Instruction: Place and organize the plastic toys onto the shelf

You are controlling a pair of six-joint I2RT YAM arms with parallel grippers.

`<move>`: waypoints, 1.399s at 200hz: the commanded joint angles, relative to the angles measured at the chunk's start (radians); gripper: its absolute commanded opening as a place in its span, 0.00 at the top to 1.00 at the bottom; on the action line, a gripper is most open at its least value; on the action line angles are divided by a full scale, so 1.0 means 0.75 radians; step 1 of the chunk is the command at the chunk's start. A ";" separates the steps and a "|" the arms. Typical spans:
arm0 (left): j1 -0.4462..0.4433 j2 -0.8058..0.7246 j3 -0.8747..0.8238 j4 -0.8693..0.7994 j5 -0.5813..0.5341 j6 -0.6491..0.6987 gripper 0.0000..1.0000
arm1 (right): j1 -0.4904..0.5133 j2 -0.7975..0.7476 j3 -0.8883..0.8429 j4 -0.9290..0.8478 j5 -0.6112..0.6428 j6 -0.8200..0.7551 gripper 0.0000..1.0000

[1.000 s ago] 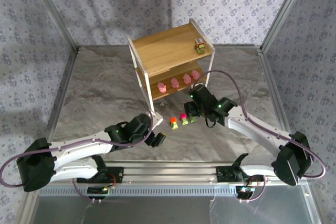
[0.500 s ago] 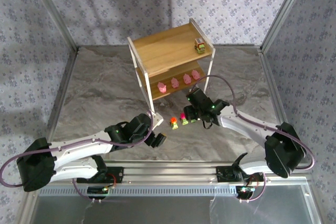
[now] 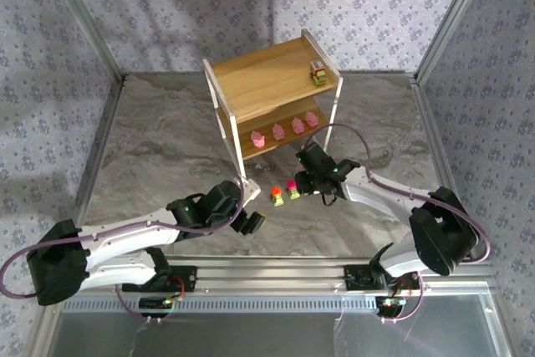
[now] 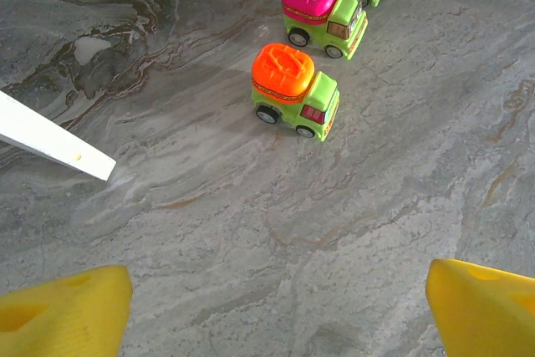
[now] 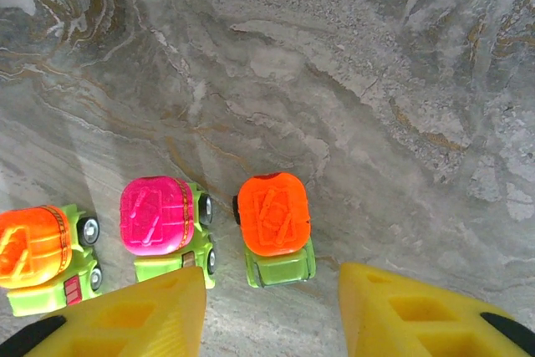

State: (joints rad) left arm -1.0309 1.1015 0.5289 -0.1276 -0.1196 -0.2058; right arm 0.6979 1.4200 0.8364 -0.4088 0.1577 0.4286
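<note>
Over the last second my right gripper (image 3: 306,183) has moved down and narrowed; its yellow fingers (image 5: 150,315) now straddle the end orange-topped truck (image 5: 274,227), part-open with gaps either side, gripping nothing yet. That truck lies closest to the shelf (image 3: 267,81) at 12 o'clock, likely why it goes first, to join the brown-topped truck (image 3: 318,73) on top, above the pink figures (image 3: 284,130). My left gripper (image 4: 278,280) hangs wide open and empty, short of the orange mixer truck (image 4: 294,89)
</note>
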 commanded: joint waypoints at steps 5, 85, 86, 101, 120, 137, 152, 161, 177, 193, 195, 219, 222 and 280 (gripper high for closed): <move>-0.012 0.010 0.041 0.012 0.003 0.017 0.09 | -0.015 0.031 -0.009 0.023 -0.018 -0.010 0.53; -0.012 0.028 0.052 0.003 -0.008 0.017 0.09 | -0.028 0.086 -0.022 0.053 -0.026 -0.018 0.54; -0.012 0.028 0.053 0.003 -0.008 0.016 0.09 | -0.028 0.086 -0.022 0.052 -0.026 -0.018 0.54; -0.012 0.031 0.051 0.004 -0.008 0.016 0.09 | -0.029 0.089 -0.032 0.064 -0.029 -0.015 0.54; -0.013 0.034 0.052 0.005 -0.010 0.016 0.09 | -0.029 0.096 -0.045 0.081 -0.038 -0.016 0.54; -0.012 0.038 0.054 0.002 -0.008 0.016 0.09 | -0.029 0.109 -0.050 0.087 -0.037 -0.016 0.53; -0.012 0.038 0.054 0.002 -0.010 0.015 0.10 | -0.031 0.119 -0.055 0.094 -0.040 -0.018 0.53; -0.012 0.037 0.055 0.002 -0.009 0.016 0.09 | -0.031 0.122 -0.054 0.097 -0.038 -0.019 0.53; -0.012 0.035 0.054 0.003 -0.011 0.016 0.09 | -0.030 0.125 -0.056 0.102 -0.040 -0.018 0.54; -0.012 0.041 0.055 0.004 -0.011 0.019 0.09 | -0.031 0.133 -0.056 0.102 -0.039 -0.022 0.53; -0.012 0.042 0.055 0.003 -0.011 0.018 0.10 | -0.032 0.133 -0.057 0.103 -0.039 -0.023 0.53; -0.012 0.046 0.058 0.003 -0.008 0.018 0.10 | -0.037 0.147 -0.056 0.112 -0.039 -0.024 0.53; -0.012 0.047 0.058 0.002 -0.009 0.018 0.10 | -0.036 0.148 -0.056 0.112 -0.042 -0.027 0.53; -0.012 0.046 0.058 0.003 -0.014 0.017 0.10 | -0.047 0.182 -0.062 0.124 -0.053 -0.036 0.52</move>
State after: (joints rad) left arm -1.0309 1.1316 0.5419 -0.1291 -0.1200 -0.2054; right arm 0.6716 1.5383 0.8024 -0.3172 0.1299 0.4183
